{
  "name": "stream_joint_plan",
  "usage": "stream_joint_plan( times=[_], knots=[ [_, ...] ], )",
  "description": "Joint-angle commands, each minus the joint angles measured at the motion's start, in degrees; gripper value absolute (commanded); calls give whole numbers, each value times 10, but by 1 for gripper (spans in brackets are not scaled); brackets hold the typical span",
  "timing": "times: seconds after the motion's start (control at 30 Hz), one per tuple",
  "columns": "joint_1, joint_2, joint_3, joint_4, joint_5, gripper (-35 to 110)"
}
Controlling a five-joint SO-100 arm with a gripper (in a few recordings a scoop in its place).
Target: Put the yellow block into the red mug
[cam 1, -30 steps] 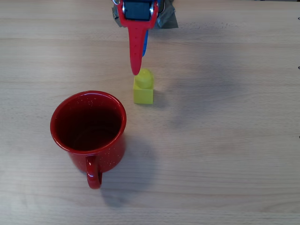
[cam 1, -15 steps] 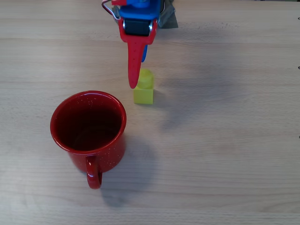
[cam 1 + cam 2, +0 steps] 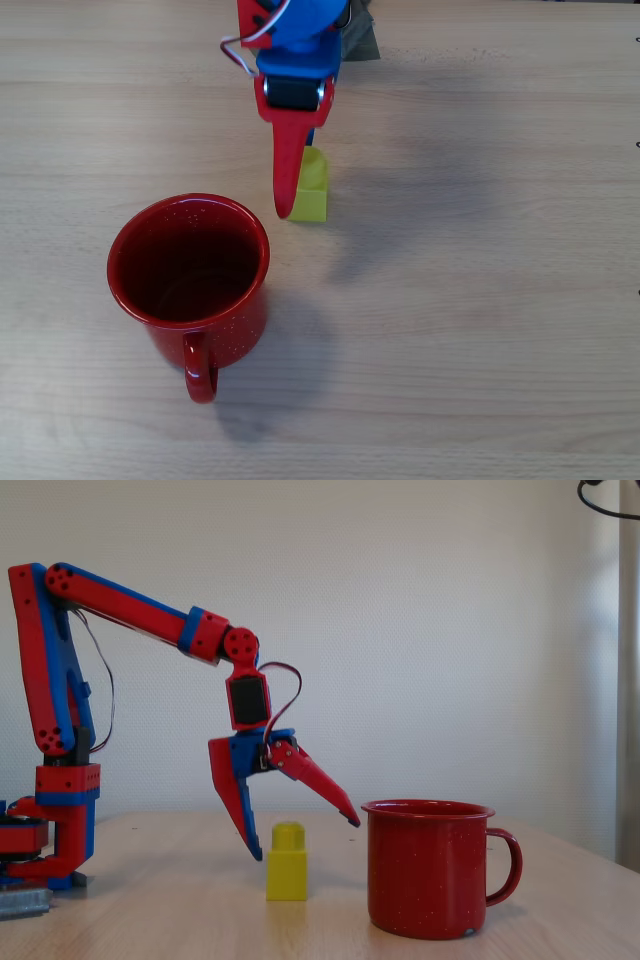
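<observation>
Progress was slim at this point: the yellow block [image 3: 287, 862] sat upright on the table [image 3: 480, 330], stud on top, at the centre of the overhead view, not yet lifted and not yet gripped. The gripper [image 3: 305, 840] hung over it with its 2 fingers spread wide apart. In the fixed view 1 tip reached down just left of the block and the other pointed out toward the mug's rim, above and right of the block. From overhead, the red finger [image 3: 287, 170] ran down the block's left side (touching or only close, I could not tell). The red mug [image 3: 189, 272] stood in the lower left of the overhead view, near the block but apart from it, handle toward the bottom edge, nothing visible inside. Everything was left to do: closing on the block, lifting it, carrying it over the rim and letting go.
</observation>
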Motion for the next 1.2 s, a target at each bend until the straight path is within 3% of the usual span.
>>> stream_joint_plan(
  times=[0.0,0.47,0.87,0.97,1.17],
  knots=[
    [1,9,-2,-18,10,46],
    [-7,-30,10,-55,18,41],
    [-14,-36,11,-69,14,15],
    [-15,-35,11,-71,11,0],
    [-10,-4,15,-57,-4,0]
  ],
)
